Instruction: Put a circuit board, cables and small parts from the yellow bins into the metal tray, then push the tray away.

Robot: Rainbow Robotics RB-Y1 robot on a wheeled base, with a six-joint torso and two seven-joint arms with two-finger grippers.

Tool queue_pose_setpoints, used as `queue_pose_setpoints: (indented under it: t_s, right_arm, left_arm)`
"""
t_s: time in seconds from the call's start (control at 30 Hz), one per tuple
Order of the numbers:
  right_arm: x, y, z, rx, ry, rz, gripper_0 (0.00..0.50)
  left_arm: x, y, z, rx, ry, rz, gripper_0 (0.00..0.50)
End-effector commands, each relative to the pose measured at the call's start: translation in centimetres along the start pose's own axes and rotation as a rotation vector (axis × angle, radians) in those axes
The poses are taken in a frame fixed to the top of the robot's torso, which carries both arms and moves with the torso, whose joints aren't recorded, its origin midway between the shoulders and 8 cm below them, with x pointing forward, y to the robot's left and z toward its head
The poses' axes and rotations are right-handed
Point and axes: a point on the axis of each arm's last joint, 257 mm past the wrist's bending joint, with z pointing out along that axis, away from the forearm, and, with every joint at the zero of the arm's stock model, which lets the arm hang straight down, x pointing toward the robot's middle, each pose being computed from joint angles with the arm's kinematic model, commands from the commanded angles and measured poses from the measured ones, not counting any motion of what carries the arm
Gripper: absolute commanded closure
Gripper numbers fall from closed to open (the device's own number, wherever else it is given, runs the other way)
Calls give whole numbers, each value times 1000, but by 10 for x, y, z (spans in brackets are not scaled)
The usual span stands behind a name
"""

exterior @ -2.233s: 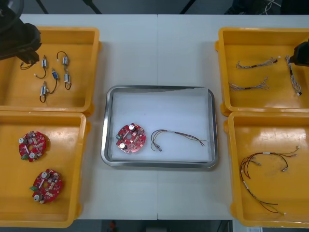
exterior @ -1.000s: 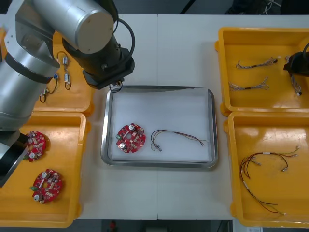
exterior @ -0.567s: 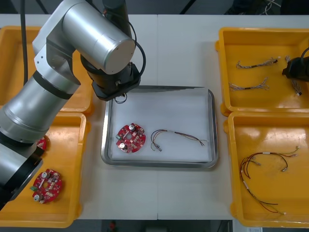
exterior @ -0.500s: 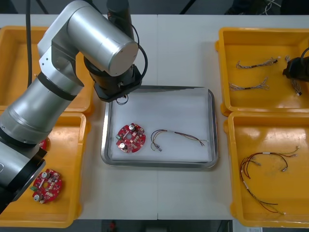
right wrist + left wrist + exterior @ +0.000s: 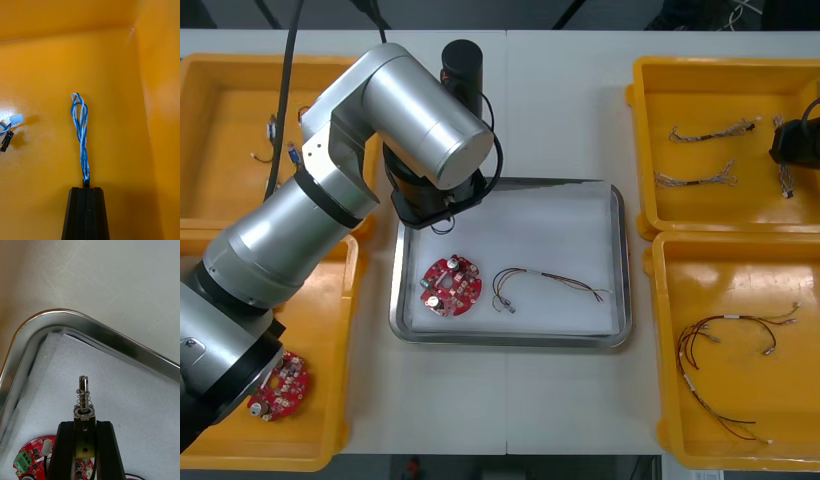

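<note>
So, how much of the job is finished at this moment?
Done: a circuit board and one cable lie in the metal tray. In hand: the left pincer holds a small metal part over the tray's corner; the right pincer grips a blue and white cable in its yellow bin. Left: drop both, push the tray away.

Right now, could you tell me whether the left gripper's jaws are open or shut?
Shut on a small metal part: the left gripper clamps it between its jaws, above the metal tray near its corner.
</note>
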Motion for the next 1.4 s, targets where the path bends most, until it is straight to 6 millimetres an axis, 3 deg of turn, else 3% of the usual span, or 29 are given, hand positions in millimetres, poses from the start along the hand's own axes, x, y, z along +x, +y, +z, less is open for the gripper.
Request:
queue_pose_setpoints:
  t_s: [0.03, 0.2, 0.4, 0.53, 0.8, 0.9, 0.97, 1.03, 1.07, 1.1, 1.17, 1.4]
  right_arm:
    - [3, 1, 2, 1, -4, -152, 500]
    - [-23, -5, -17, -4, -38, -264, 500]
    - [-37, -3, -45, -50, -11, -320, 500]
    - [-40, 0, -61, -72, 20, -349, 500]
    - [-39, 11, -105, -150, 111, -384, 500]
    - [-39, 20, -121, -182, 135, -407, 500]
    - [-38, 26, -134, -191, 162, -439, 500]
    - [-37, 32, -147, -191, 186, -476, 500]
    - [-37, 32, -147, -191, 186, -476, 500]
    - [-36, 37, -156, -202, 203, -496, 500]
    - [-34, 43, -165, -217, 218, -510, 500]
    - [-29, 62, -185, -259, 245, -555, 500]
  left_arm:
    - [12, -14, 7, 27, 6, -62, 500]
    - [12, -13, 14, 27, 13, -78, 500]
    - [18, -12, 20, 19, 22, -71, 500]
    - [21, -9, 24, 3, 20, -65, 496]
    - [22, -9, 25, 1, 19, -65, 442]
    - [22, -9, 25, 1, 19, -65, 400]
    - [22, -8, 25, -1, 20, -63, 335]
    - [21, -9, 25, 0, 18, -62, 204]
    - [21, -9, 25, 0, 18, -62, 204]
    - [21, -8, 25, 0, 15, -67, 93]
    - [20, -8, 25, -1, 13, -67, 0]
    - [13, -10, 17, 0, -6, -59, 0]
